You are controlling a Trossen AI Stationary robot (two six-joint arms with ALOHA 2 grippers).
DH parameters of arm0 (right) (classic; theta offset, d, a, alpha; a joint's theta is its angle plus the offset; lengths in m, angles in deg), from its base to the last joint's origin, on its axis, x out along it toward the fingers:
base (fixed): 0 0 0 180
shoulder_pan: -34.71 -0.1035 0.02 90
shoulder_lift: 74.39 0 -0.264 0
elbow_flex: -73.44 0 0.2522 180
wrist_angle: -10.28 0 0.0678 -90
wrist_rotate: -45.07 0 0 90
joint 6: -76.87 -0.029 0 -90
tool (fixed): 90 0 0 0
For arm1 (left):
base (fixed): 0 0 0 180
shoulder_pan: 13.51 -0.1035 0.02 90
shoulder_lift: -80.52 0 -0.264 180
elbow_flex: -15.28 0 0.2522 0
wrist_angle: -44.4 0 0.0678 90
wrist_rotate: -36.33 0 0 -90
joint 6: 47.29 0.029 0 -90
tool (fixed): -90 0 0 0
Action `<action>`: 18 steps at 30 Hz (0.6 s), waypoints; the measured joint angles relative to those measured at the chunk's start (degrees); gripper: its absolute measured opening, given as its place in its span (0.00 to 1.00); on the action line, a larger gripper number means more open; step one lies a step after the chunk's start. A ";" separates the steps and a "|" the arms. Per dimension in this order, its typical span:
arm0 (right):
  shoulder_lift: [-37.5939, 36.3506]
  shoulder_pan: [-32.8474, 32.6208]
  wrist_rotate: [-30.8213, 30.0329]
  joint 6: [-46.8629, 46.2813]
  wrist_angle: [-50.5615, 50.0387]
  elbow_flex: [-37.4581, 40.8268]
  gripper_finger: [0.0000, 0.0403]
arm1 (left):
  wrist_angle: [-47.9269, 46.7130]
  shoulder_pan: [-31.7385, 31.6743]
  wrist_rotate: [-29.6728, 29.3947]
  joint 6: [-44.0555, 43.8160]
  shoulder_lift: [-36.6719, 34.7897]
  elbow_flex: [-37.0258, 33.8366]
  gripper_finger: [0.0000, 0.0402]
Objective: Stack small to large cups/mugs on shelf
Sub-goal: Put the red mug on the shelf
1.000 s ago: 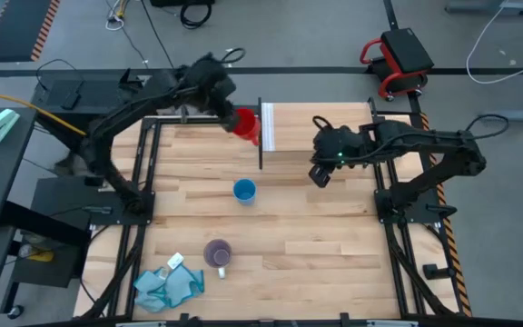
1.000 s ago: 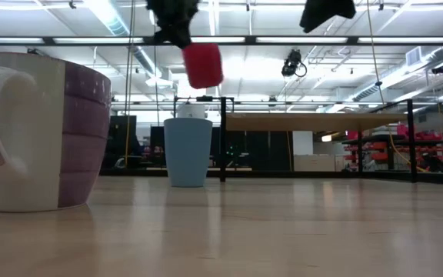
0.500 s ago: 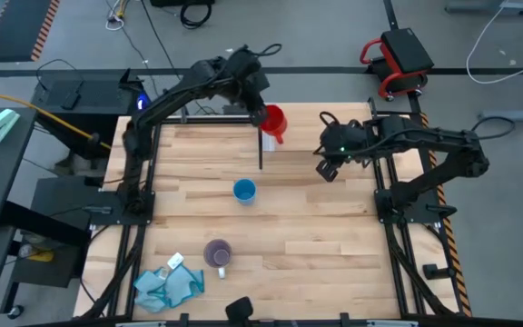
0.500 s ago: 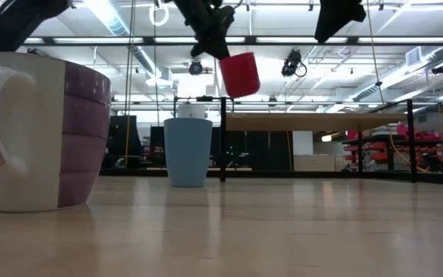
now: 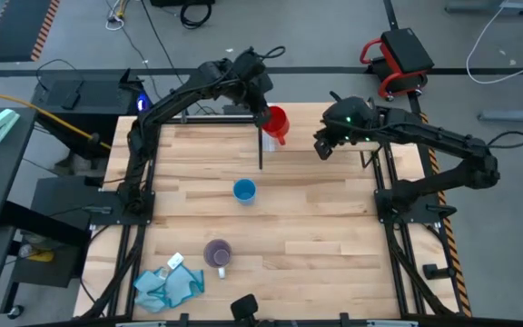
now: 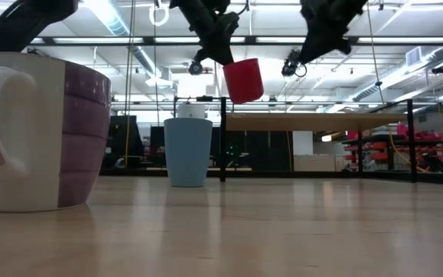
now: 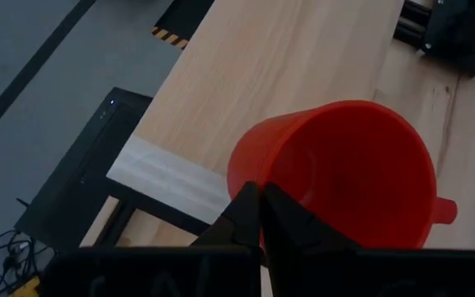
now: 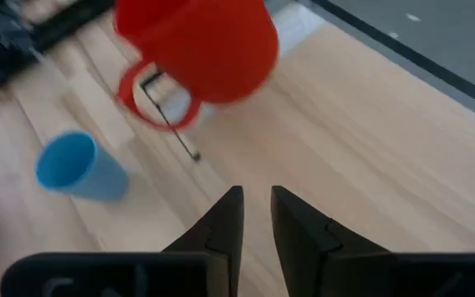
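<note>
My left gripper [image 5: 263, 114] is shut on the red mug [image 5: 277, 123], which hangs in the air over the white-strip end [image 5: 267, 134] of the pale shelf [image 5: 320, 123], beside its thin dark upright panel [image 5: 260, 150]. My right gripper [image 5: 320, 150] hovers over the shelf's right part, slightly open, holding nothing. The light-blue cup [image 5: 244, 191] stands upright on its base mid-table. The pale purple mug [image 5: 218, 253] stands on its base nearer the front edge. My left gripper pinches the red mug's rim [image 7: 250, 177] on the side opposite the handle [image 7: 442, 210], the fingers [image 7: 246, 216] coming from above and slanting down. The mug is lifted clear and hangs below the fingers, a little tilted, mouth up [image 6: 243, 79].
A teal cloth [image 5: 166, 286] lies at the near left corner with a small white item beside it. Bare wood lies between the blue cup and the right frame rail [image 5: 381, 195]. Dark frame bars border the table's left and right sides.
My left gripper has carried the red mug toward the table's right, from left of the upright panel to above the shelf's white strip, sinking slightly. My right gripper has moved toward the far edge, over the shelf.
</note>
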State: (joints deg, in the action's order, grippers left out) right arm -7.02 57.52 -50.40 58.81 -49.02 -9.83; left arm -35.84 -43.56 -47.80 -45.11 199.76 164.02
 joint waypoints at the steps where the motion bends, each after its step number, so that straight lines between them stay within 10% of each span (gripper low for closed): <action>1: 0.54 1.14 1.55 0.39 1.89 0.64 0.16 | 0.00 0.00 -0.08 0.00 0.00 0.00 0.02; 18: 8.97 6.45 10.27 5.25 11.47 0.06 0.04 | 2.47 -0.31 -0.22 -1.97 2.51 0.00 0.02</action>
State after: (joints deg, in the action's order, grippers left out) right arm 1.95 63.97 -40.13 64.06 -37.55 -9.77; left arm -33.37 -43.86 -48.02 -47.08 202.26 164.02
